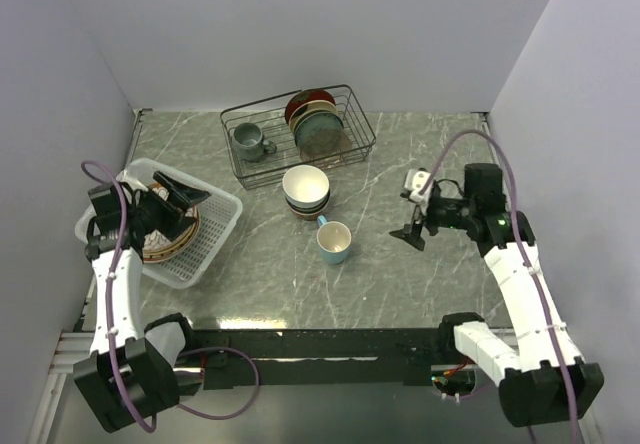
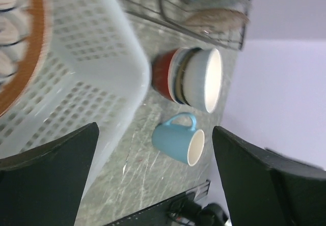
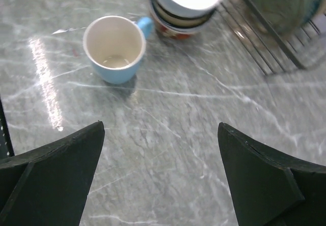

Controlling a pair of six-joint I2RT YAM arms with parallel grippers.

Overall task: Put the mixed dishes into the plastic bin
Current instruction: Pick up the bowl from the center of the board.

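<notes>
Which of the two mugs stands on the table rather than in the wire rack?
The light blue mug, upright on the table beside the stacked bowls; the grey mug sits inside the black wire rack.

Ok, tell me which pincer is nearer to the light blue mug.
Right. The right pincer hangs open just right of the light blue mug, over the table. The left pincer is open over the plastic bin, farther off on the mug's left.

The grey-green marbled table (image 1: 420,284) carries a white bin (image 1: 213,247) at its left edge and a black wire rack (image 1: 229,142) at the back. Stacked bowls (image 1: 306,191) stand mid-table, with a blue mug (image 1: 334,242) just in front of them.
</notes>
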